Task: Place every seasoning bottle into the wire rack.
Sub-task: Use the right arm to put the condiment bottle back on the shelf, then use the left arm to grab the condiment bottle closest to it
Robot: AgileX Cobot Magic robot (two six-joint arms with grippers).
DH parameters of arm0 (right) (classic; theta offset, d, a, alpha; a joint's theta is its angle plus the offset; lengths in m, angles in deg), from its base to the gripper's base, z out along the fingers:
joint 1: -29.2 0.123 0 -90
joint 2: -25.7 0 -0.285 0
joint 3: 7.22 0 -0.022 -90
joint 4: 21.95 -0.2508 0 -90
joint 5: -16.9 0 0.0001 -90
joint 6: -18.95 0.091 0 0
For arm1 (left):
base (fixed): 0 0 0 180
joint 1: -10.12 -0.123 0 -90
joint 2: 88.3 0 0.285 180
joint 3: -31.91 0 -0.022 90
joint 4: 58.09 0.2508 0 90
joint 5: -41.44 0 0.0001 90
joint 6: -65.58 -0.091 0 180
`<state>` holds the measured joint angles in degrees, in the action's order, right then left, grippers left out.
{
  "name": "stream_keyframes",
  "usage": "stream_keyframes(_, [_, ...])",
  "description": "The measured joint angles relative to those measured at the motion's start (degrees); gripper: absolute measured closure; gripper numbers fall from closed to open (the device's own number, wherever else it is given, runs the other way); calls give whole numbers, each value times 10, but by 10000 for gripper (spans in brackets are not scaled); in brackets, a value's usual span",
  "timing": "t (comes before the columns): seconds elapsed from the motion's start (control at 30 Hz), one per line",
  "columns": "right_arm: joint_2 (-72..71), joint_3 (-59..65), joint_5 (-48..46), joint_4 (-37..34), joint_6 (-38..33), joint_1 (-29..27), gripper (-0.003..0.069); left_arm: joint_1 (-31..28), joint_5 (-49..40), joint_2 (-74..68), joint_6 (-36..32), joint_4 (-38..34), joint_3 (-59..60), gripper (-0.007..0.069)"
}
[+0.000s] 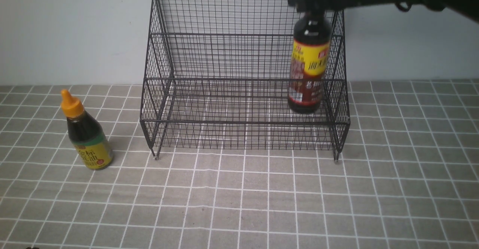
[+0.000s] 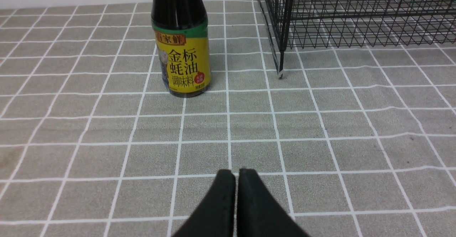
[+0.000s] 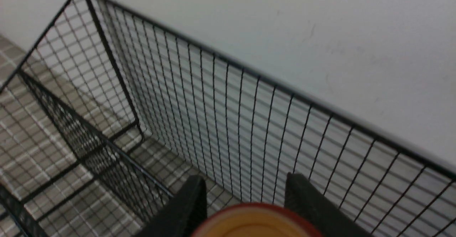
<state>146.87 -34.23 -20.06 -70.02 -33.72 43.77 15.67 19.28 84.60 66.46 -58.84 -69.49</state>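
Our right gripper (image 3: pixel 245 180) clasps an orange-brown bottle cap (image 3: pixel 254 222), just in front of the wire rack (image 3: pixel 199 47)'s mesh back.

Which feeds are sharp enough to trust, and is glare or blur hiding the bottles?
Front view: even light, no harsh glare; tall bottle label slightly soft, right gripper a dark smear. Left wrist view: sharp, short bottle label readable. Right wrist view: cap at the frame edge out of focus, wire rack mildly soft.

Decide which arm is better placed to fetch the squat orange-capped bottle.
Left: the squat bottle stands ahead of the empty left gripper, on its side of the wire rack; the right gripper holds the tall bottle.
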Motion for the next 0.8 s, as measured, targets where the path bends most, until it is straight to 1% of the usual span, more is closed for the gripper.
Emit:
stream_keyframes(0.13, [11, -3, -13, 29, 42, 0, 379, 0, 0, 0, 0, 0, 0, 631])
stream_keyframes(0.17, [10, -5, -13, 32, 51, 0, 363, 0, 0, 0, 0, 0, 0, 631])
stream_keyframes(0.23, [4, -8, -13, 51, 72, 0, 302, 0, 0, 0, 0, 0, 0, 631])
stream_keyframes(0.27, [2, -9, -13, 58, 78, 0, 284, 0, 0, 0, 0, 0, 0, 631])
stream_keyframes(0.33, [-5, -9, -15, 81, 98, 0, 222, 0, 0, 0, 0, 0, 0, 631])
stream_keyframes(0.4, [-19, -9, -23, 109, 125, 0, 181, 0, 0, 0, 0, 0, 0, 631])
stream_keyframes(0.5, [-55, -9, -47, 138, 165, 0, 167, 0, 0, 0, 0, 0, 0, 631])
stream_keyframes(0.53, [-76, -9, -59, 161, 190, 0, 169, 0, 0, 0, 0, 0, 0, 631])
stream_keyframes(0.57, [-80, -9, -61, 165, 193, 0, 170, 0, 0, 0, 0, 0, 0, 631])
stream_keyframes(0.63, [-122, -9, -85, 216, 236, 0, 195, 0, 0, 0, 0, 0, 0, 631])
stream_keyframes(0.67, [-157, -10, -113, 267, 287, 0, 237, 0, 0, 0, 0, 0, 0, 631])
stream_keyframes(0.7, [-166, -11, -122, 281, 302, 0, 250, 0, 0, 0, 0, 0, 0, 631])
stream_keyframes(0.73, [-188, -12, -147, 315, 347, 0, 299, 0, 0, 0, 0, 0, 0, 631])
stream_keyframes(0.77, [-201, -12, -164, 335, 369, 0, 328, 0, 0, 0, 0, 0, 0, 631])
stream_keyframes(0.8, [-232, -12, -209, 379, 415, 0, 407, 0, 0, 0, 0, 0, 0, 631])
